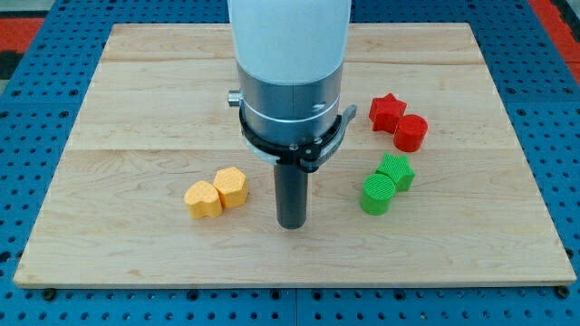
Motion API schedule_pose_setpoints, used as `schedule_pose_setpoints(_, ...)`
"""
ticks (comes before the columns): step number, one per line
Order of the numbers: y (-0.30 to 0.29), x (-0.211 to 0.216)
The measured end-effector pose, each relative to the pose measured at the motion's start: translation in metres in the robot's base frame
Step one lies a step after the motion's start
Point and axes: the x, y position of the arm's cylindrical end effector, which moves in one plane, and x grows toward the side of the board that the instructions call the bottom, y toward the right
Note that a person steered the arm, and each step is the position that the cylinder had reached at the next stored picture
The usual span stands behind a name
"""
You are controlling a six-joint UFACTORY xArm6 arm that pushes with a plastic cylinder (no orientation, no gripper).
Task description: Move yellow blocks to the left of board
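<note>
Two yellow blocks lie touching, left of the board's middle: a yellow heart-shaped block (203, 199) and a yellow hexagonal block (231, 186) on its right. My tip (291, 224) rests on the board just to the right of the yellow hexagonal block, with a small gap between them. The arm's white and silver body hangs above the board's centre and hides the area behind it.
On the view's right stand a red star block (387, 111), a red cylinder (410, 133), a green star block (396, 170) and a green cylinder (377, 194). The wooden board (136, 109) lies on a blue pegboard surface (27, 91).
</note>
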Motion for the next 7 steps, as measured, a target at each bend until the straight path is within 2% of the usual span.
schedule_pose_setpoints(2,0.009,-0.059)
schedule_pose_setpoints(3,-0.051,-0.047)
schedule_pose_setpoints(4,-0.076,-0.023)
schedule_pose_setpoints(7,-0.115,-0.012)
